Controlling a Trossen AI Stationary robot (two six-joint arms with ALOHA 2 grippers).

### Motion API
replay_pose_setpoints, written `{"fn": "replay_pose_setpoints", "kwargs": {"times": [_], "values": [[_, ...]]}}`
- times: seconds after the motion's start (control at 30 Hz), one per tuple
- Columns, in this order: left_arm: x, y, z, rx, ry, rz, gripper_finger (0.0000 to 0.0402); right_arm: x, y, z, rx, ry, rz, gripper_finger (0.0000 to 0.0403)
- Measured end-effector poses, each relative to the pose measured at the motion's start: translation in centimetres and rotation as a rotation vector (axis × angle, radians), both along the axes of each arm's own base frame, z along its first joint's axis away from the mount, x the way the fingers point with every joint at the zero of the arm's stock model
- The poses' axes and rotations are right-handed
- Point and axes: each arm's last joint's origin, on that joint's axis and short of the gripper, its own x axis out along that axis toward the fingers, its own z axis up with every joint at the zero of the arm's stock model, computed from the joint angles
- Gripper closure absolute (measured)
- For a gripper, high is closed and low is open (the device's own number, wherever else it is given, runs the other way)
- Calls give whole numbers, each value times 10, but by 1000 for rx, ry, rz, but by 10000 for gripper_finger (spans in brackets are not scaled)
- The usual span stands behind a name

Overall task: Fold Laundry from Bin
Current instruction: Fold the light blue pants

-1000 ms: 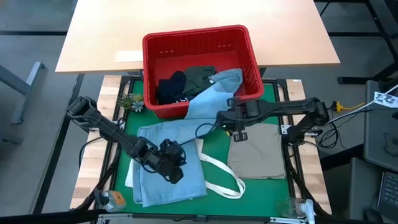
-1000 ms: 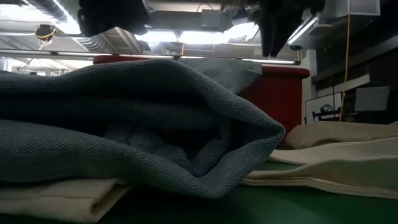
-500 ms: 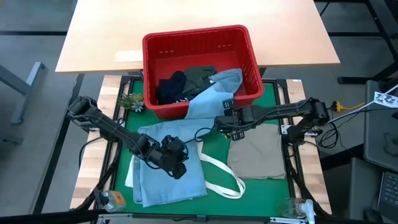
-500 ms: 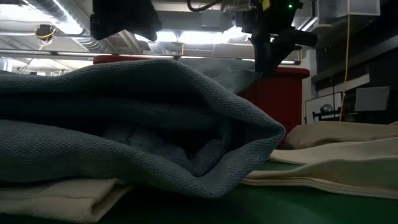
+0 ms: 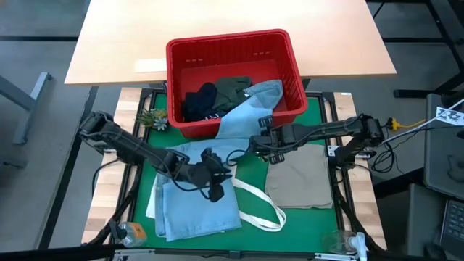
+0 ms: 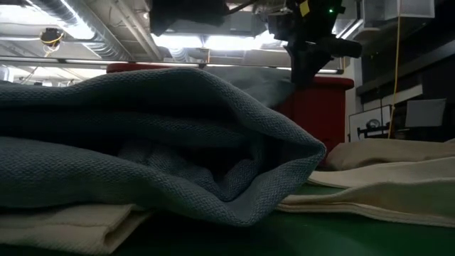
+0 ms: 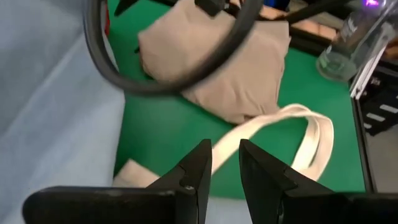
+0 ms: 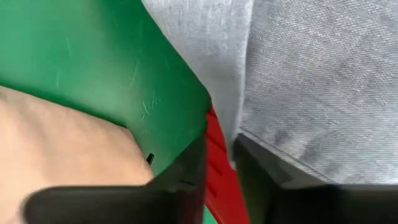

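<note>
- Two hands at work over the green table.
- Right hand: nearly closed fingers at the edge of the jeans spilling from the red bin; grip uncertain; folded khaki cloth beside it.
- Left hand: narrowly parted, empty, above the tote bag strap.

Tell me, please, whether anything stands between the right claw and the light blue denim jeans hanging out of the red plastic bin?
Nothing visible does: the right claw sits right at the jeans' edge beside the bin.
</note>
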Motion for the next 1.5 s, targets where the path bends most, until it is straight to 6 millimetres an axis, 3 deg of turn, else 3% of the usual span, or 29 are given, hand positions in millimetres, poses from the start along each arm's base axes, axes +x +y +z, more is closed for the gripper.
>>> {"fn": "replay_pose_setpoints", "kwargs": {"times": [0.13,0.27,0.67,1.17,1.5], "values": [[4,8,2,21,-17,6,324,0,0,0,0,0,0,394],[7,16,2,38,-13,22,324,1,0,3,2,-9,0,380],[13,41,2,104,15,11,321,9,3,30,101,-105,23,400],[29,84,15,121,-127,49,206,19,7,36,196,-215,56,401],[51,88,-12,125,-114,70,208,24,7,44,193,-288,58,402]]}}
